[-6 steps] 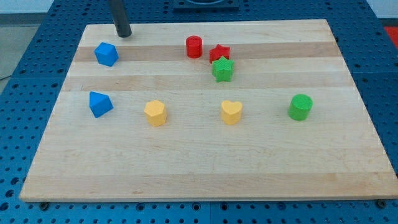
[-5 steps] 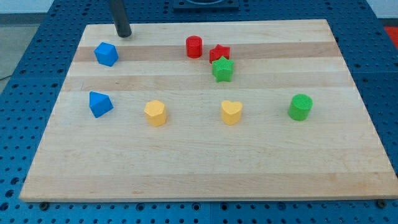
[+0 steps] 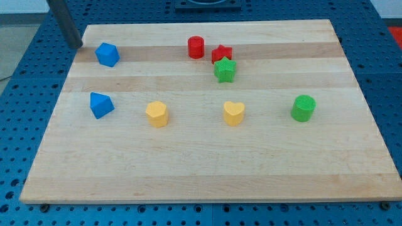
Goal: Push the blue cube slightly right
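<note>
The blue cube (image 3: 107, 54) sits near the board's top left corner. My tip (image 3: 75, 45) is at the board's left edge, a short way left of the cube and slightly higher in the view, not touching it. A second blue block (image 3: 100, 105), wedge-like in shape, lies lower down on the left side.
A red cylinder (image 3: 196, 47), a red star (image 3: 221, 54) and a green star (image 3: 224, 69) cluster at top centre. A yellow hexagonal block (image 3: 157, 113), a yellow heart (image 3: 233, 113) and a green cylinder (image 3: 303, 108) lie in a row across the middle of the wooden board (image 3: 207, 169).
My tip has moved left and slightly down, from above and right of the blue cube to its left side by the board's edge. No block has moved.
</note>
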